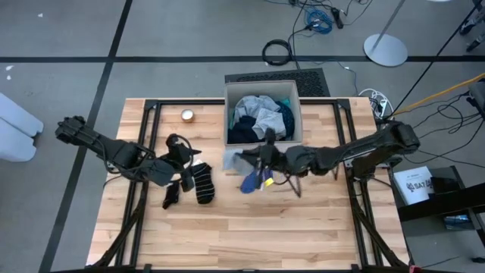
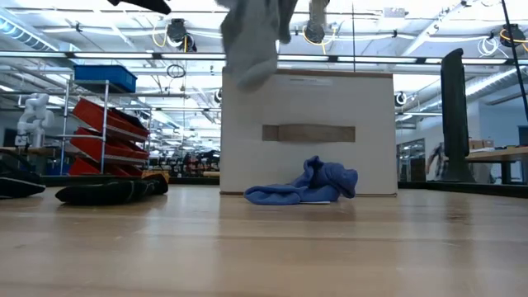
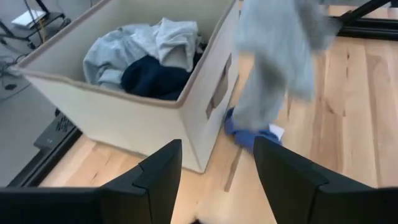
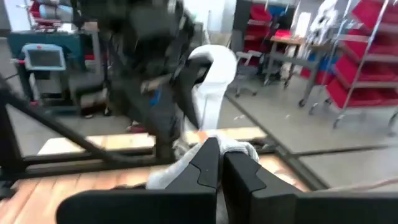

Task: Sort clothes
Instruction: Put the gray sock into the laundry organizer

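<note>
A beige box [image 1: 297,121] at the far middle of the table holds grey and navy clothes [image 3: 146,56]. A light grey garment [image 3: 273,56] hangs in front of the box, with my right gripper [image 1: 263,155] shut on it. Beneath it a blue cloth [image 2: 305,186] lies bunched on the table against the box's near wall. Black and striped socks [image 1: 201,182] lie flat on the table to the left. Just above and beside them my left gripper [image 3: 217,152] stands open with nothing between its fingers, pointing toward the box. My right gripper pinches a bunched upper part of the light grey garment [image 4: 233,148] between its two fingers. The fingers lie about level and come from the table's right side. The garment [image 2: 252,41] hangs slack below the fingers, its lower end clear of the table.
A small round object [image 1: 187,115] sits on the table at the far left of the box. Black frame rails [image 1: 144,136] run along the table's left and right sides. Bare wood [image 1: 250,235] stretches across the near half of the table.
</note>
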